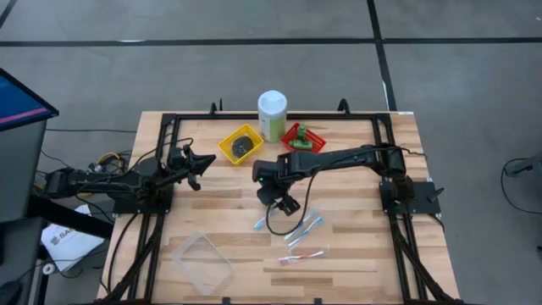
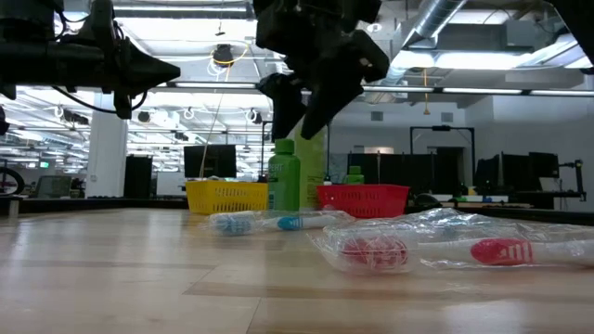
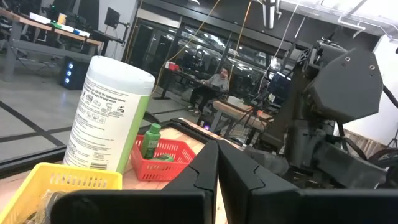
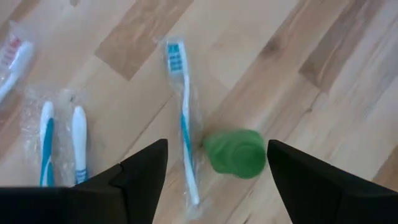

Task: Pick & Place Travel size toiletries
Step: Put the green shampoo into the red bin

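My right gripper [image 4: 214,180] is open and points down above a small green bottle [image 4: 235,153], which stands upright on its base on the wood [image 2: 284,181]. The fingers are clear of it in the low view [image 2: 308,107]. A blue wrapped toothbrush [image 4: 184,124] lies beside the bottle. More wrapped toothbrushes lie nearby [image 1: 305,225], and a red-handled one is nearer the front [image 1: 303,257]. A red basket [image 1: 303,138] holds green bottles [image 3: 149,140]. The yellow basket [image 1: 240,144] holds a dark round object. My left gripper [image 1: 201,166] is shut and waits at the table's left.
A tall pale-green canister with a white cap [image 1: 272,114] stands between the two baskets at the far edge. A clear plastic tray [image 1: 203,263] lies at the near left. A black frame [image 1: 169,119] runs around the tabletop. Bare wood lies between the tray and the toothbrushes.
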Available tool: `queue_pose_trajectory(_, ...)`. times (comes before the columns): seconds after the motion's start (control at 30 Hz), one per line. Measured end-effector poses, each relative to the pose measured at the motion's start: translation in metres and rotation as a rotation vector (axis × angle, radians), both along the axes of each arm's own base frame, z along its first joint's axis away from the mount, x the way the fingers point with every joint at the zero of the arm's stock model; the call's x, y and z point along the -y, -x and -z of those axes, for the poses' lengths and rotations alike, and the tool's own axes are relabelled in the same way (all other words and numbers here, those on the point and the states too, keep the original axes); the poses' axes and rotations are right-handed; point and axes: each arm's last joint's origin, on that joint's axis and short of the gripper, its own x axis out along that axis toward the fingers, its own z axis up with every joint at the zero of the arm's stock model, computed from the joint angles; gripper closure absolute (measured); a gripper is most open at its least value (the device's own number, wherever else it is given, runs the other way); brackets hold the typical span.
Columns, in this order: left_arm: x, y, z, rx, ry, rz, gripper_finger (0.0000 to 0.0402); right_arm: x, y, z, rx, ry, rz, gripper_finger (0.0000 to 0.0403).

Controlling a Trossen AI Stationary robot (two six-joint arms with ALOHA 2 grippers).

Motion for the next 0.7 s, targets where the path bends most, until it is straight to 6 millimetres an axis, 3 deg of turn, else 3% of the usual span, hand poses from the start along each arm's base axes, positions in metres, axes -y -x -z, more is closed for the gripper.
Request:
queue_pose_trajectory(0.27, 0.0, 0.0, 0.0, 0.0, 0.0, 0.0, 0.0395, 0.011, -0.005, 0.011, -0.012, 0.002, 0.032, 0.0142)
queue_pose_trajectory(0.7, 0.0, 0.0, 0.0, 0.0, 0.0, 0.0, 0.0395, 0.013, -0.005, 0.008, 0.009, 0.008, 0.021, 0.0243)
